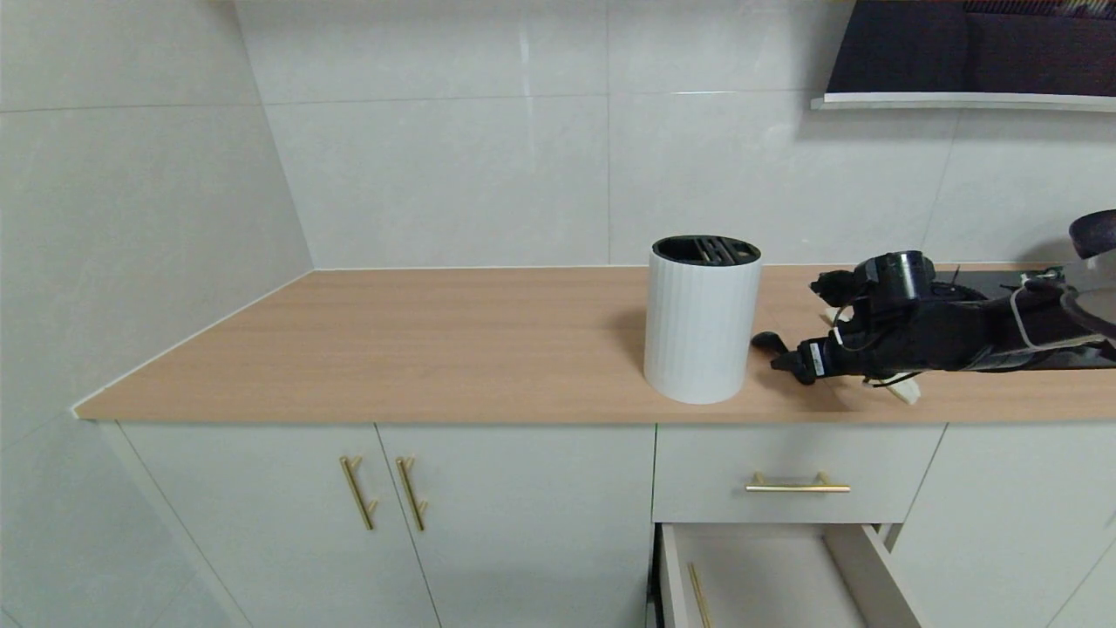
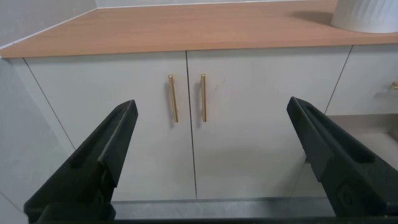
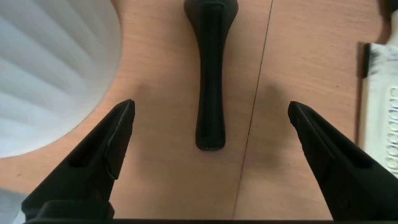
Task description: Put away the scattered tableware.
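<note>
Lowest and nearest, a white drawer (image 1: 859, 567) stands pulled open. The left gripper (image 2: 211, 107) hangs before white cabinet doors with brass bar handles (image 2: 186, 99), jaws spread. On the wooden countertop (image 1: 436, 340), the right gripper (image 3: 208, 115) hovers with jaws spread either side of a slim black utensil handle (image 3: 209, 74), not touching it. The handle lies just beside a white ribbed cylindrical holder with a black slotted top (image 1: 702, 323).

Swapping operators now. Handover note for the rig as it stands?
Left gripper: open, empty, low before the cupboard doors.
Right gripper: open, empty, straddling a black utensil handle lying on the counter, not gripping.
The white holder stands beside it; a white item lies on the handle's other side.
Done: nothing sticks out of the holder. Left: grasp the utensil, stow it, then the white item.
</note>
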Available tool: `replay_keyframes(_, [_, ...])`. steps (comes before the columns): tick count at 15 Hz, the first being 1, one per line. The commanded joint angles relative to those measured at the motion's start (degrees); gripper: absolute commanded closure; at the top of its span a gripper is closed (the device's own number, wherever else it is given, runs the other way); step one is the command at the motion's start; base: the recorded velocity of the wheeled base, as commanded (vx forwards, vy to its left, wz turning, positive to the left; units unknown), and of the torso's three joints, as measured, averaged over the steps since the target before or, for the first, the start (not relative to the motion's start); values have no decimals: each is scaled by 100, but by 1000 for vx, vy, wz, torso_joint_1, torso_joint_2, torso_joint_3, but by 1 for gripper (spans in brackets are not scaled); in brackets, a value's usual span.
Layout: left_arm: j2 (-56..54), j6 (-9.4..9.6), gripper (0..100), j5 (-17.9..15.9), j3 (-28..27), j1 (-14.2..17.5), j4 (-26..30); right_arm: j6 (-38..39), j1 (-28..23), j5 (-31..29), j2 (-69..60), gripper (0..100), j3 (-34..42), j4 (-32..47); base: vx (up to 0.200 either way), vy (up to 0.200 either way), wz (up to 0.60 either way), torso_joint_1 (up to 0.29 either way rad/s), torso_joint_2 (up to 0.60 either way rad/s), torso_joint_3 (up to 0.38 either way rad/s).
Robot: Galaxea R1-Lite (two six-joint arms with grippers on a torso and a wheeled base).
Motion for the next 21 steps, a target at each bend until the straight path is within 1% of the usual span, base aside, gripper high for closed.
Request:
replay_keyframes(1, [0,2,0,1,0,1,-1,-2,15,1,71,0,-2,-2,0,0,0,0,0,0])
replay_keyframes(4, [0,2,0,1,0,1,-1,-2,15,-8,150,0,-20,-28,0,0,0,0,0,0])
replay_keyframes(7, [0,2,0,1,0,1,-1,7,33,-25,229,0,-11,-248,0,0,0,0,0,0])
replay_keyframes(9, [0,2,0,1,0,1,-1,42,68,-131,370,0,7,-652,0,0,0,0,0,0])
replay_keyframes(11, [0,2,0,1,0,1,-1,42,77,-131,440,0,24,-837,0,0,0,0,0,0])
replay_keyframes(21, [0,2,0,1,0,1,-1,33,77,-131,546,0,24,-845,0,0,0,0,0,0])
